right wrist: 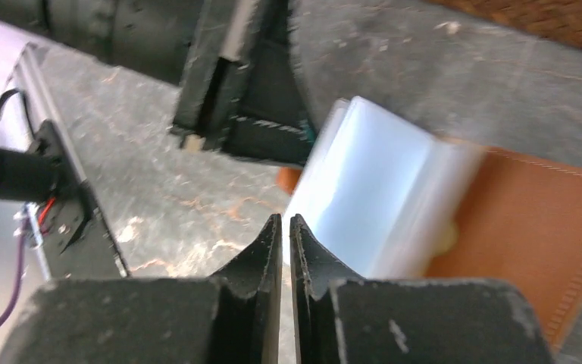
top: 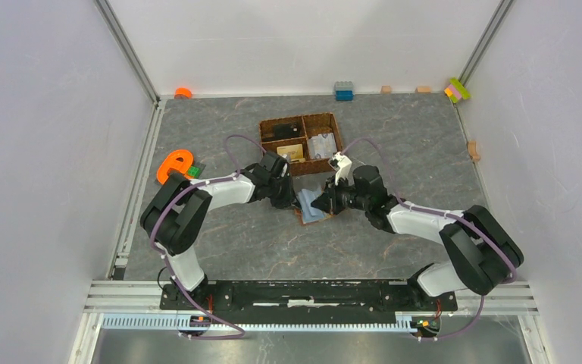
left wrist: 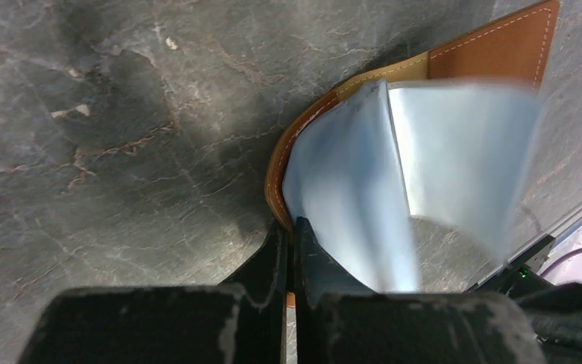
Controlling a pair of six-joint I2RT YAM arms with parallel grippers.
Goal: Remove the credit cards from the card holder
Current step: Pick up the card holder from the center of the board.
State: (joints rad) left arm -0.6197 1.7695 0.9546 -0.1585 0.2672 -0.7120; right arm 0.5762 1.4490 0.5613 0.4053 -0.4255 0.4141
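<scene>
The card holder (top: 314, 214) lies open on the table between both grippers, brown cover (left wrist: 500, 53) down, its pale grey-blue inside leaf (left wrist: 348, 189) standing up and blurred. My left gripper (top: 292, 199) (left wrist: 294, 224) is shut on the cover's brown edge. My right gripper (top: 326, 203) (right wrist: 286, 220) is shut at the edge of the pale leaf (right wrist: 364, 182), over the brown cover (right wrist: 546, 220). A gold-tan credit card (top: 290, 152) and a pale grey one (top: 322, 144) lie in compartments of the woven basket (top: 301, 120). I cannot tell whether cards sit in the holder.
The brown woven basket stands just behind the grippers, with a dark object (top: 282, 129) in one compartment. Orange pieces (top: 174, 163) lie at the left. Small blocks (top: 343, 91) (top: 457, 89) sit along the back wall, and wooden blocks (top: 473, 149) at the right wall.
</scene>
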